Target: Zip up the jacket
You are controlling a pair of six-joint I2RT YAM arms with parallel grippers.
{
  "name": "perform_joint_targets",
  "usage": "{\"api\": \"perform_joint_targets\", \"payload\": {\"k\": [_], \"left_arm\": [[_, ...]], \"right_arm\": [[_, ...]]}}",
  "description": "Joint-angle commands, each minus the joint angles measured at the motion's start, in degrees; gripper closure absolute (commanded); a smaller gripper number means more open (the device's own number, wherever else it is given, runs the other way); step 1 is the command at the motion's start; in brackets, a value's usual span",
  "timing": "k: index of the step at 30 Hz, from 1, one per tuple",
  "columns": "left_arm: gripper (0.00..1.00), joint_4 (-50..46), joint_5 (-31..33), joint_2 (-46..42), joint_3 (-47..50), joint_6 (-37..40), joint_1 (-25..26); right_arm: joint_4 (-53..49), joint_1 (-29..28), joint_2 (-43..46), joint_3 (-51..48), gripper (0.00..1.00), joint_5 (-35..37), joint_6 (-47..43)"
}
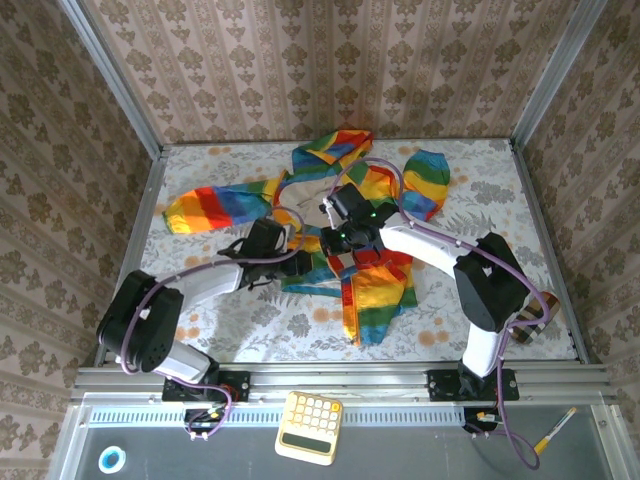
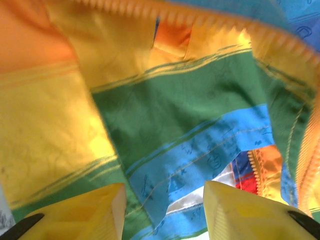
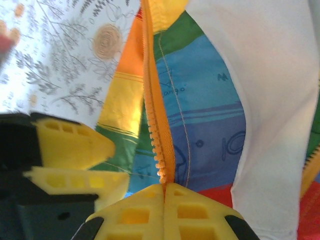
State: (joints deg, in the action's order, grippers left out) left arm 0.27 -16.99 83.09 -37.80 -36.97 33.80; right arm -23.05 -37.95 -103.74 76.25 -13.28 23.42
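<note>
Left arm: reaches from the near-left corner of the table (image 1: 250,320) toward the centre, forearm low and almost level. Left pincer (image 1: 280,243) sits at the jacket's left front edge. Left wrist view: left pincer (image 2: 160,210) part open, 2 yellow fingers (image 2: 100,210) apart, nothing clamped between them. Striped cloth lies just beyond the tips.

Right arm: rises from the near-right corner, elbow high, forearm angles in to the centre. Right pincer (image 1: 340,250) points down over the jacket's front opening. Right wrist view: right pincer (image 3: 164,192) pinched tight, pads meeting on the orange zipper (image 3: 155,115). The tape runs straight into the seam between the pads.

Jacket (image 1: 380,290): mid-table, nearer the far edge, both pincers on its middle.
- Hood (image 1: 335,148) toward the far edge.
- 1 sleeve (image 1: 200,208) stretched toward the left edge, the other (image 1: 430,180) bunched at far right.
- Front open, pale lining showing at the centre.
- Lower panel trails toward the near edge.

Jacket (image 2: 190,100) fabric: thin, creased, with red, orange, yellow, green and blue horizontal stripes and a faint print on the blue band. Zipper (image 2: 260,165) teeth are unmeshed here. Jacket (image 3: 210,115) shows a white inner fold beside the blue stripes.
</note>
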Motion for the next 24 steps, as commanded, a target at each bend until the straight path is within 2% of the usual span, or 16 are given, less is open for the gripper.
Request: {"api": "perform_joint_targets", "payload": {"k": [1, 3, 8, 14, 17, 20, 24], "left_arm": [[0.57, 12.1, -0.7, -5.6, 5.3, -4.2, 1.3], [0.56, 17.9, 0.4, -7.9, 8.9, -5.3, 3.0], [0.47, 25.1, 4.2, -9.0, 11.3, -5.5, 8.4], [0.45, 30.4, 8.3, -3.9, 10.4, -6.7, 11.5], [0.48, 38.9, 8.1, 0.5, 11.5, -8.9, 12.0], [0.55, 46.1, 8.2, 4.8, 12.3, -11.0, 12.5], [0.87, 50.0, 10.4, 5.8, 14.1, -12.9, 12.5]], "right_arm": [[3.4, 0.1, 1.6, -0.8, 1.00, -4.2, 4.5], [3.2, 0.1, 1.4, -0.6, 1.00, -3.8, 4.9], [3.4, 0.3, 1.7, -0.9, 1.00, -3.2, 5.4], [3.8, 0.5, 1.6, -1.1, 1.00, -3.8, 5.8], [4.1, 0.5, 1.8, -1.3, 1.00, -4.1, 6.2], [4.4, 0.6, 1.7, -1.5, 1.00, -4.5, 6.4], [4.9, 0.9, 2.0, -1.6, 1.00, -4.7, 6.4]]}}
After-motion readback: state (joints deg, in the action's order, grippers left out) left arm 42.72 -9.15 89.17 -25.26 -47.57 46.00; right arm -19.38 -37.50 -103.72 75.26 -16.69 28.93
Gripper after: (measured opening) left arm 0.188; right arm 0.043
